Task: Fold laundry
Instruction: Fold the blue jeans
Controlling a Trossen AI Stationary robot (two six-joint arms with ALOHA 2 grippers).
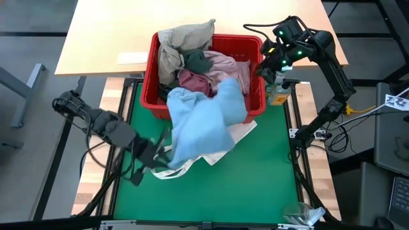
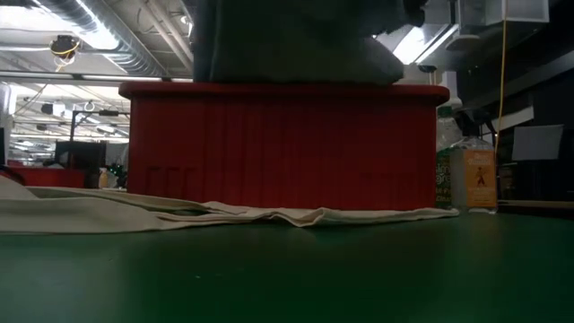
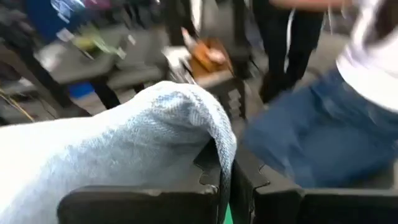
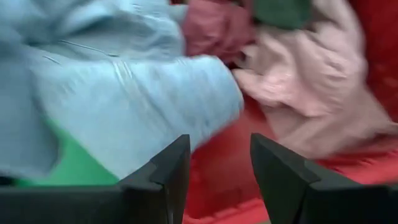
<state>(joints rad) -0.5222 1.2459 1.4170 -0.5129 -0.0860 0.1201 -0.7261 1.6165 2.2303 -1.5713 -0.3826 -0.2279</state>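
Left gripper (image 1: 155, 155) has its jaws clenched on the light blue garment (image 1: 203, 118), denim draped from the red slotted basket (image 1: 148, 89) onto the green worktop (image 1: 255, 172); best drag it fully clear before spreading; right gripper (image 1: 273, 61) hovers at the basket's rim, jaws parted, empty; remaining garments heaped inside.

Green mat (image 1: 255, 172) covers the work table. Directly on it: red slotted basket (image 1: 150, 96) at the far edge, white tote bag (image 1: 239, 133) spread flat in front, a bottle (image 1: 278, 94) beside the basket.
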